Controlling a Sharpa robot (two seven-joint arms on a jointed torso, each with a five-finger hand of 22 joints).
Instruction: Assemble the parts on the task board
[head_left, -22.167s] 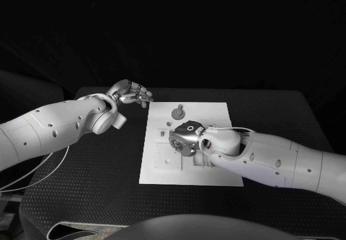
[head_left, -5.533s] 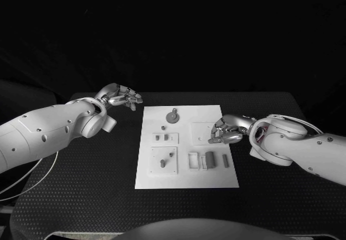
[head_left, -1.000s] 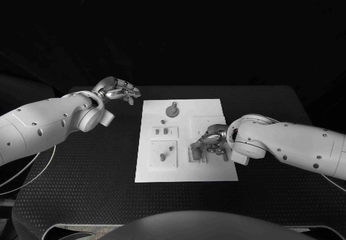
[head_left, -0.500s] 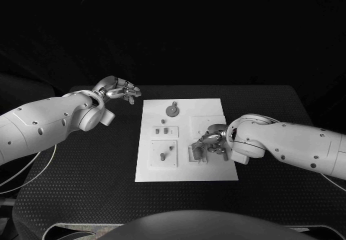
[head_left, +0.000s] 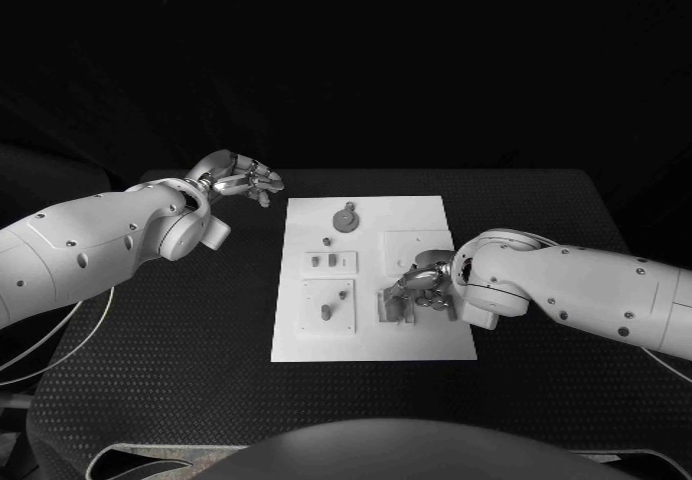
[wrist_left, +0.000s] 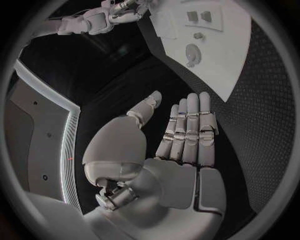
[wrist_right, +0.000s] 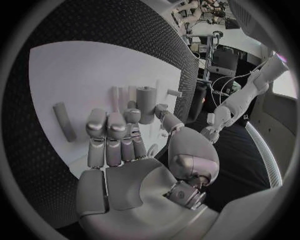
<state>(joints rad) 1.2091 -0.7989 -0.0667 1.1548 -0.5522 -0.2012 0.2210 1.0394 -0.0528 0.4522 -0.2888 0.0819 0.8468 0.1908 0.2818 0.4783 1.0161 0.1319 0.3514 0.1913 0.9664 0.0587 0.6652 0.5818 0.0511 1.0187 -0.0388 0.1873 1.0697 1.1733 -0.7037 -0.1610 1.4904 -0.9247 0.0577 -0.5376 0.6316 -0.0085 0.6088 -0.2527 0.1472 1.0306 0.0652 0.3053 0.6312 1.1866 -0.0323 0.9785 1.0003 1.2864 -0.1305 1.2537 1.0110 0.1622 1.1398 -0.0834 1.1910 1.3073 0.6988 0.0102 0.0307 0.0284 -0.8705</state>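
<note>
The right hand (head_left: 420, 283) hovers over the task board (head_left: 368, 345) — its wrist view shows fingertips (wrist_right: 132, 115) at a grey block part (wrist_right: 146, 104), grip uncertain. The left hand (wrist_left: 181, 135) is empty, fingers straight together, off the board's far-left corner.

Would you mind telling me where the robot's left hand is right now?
In the head view, the left hand hovers over the black table, just off the far-left corner of the task board.
</note>
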